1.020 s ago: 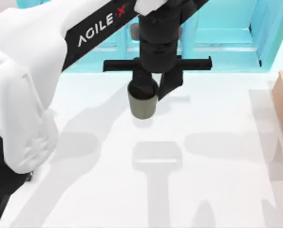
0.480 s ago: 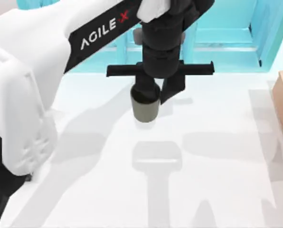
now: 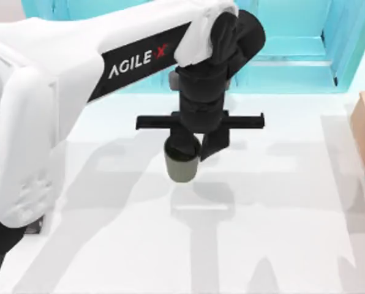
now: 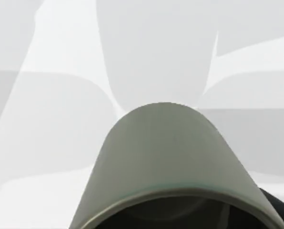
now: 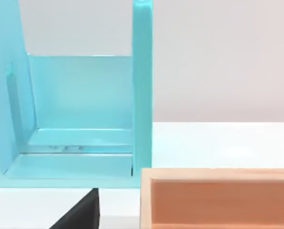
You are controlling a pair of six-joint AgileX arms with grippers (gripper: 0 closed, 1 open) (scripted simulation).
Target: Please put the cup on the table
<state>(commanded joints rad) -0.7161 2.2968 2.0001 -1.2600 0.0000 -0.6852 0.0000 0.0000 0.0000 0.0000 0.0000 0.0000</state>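
cup [image 3: 182,168] pinched at the rim by left gripper [image 3: 198,149], one finger inside, over mid table [image 3: 280,245]. looks light, rigid, probably slick-walled; rim grip suits it.

Bright, even light w/ no glare; soft grey arm shadows overlap across the table [image 3: 280,245], darkest where they cross. Edges look slightly soft.

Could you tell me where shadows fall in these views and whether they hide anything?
Top view: soft grey arm shadows cross the table below the cup held by the left gripper, hiding nothing. Left wrist view: broad overlapping shadows beyond the cup. Right wrist view: evenly lit shelf unit and wooden box.
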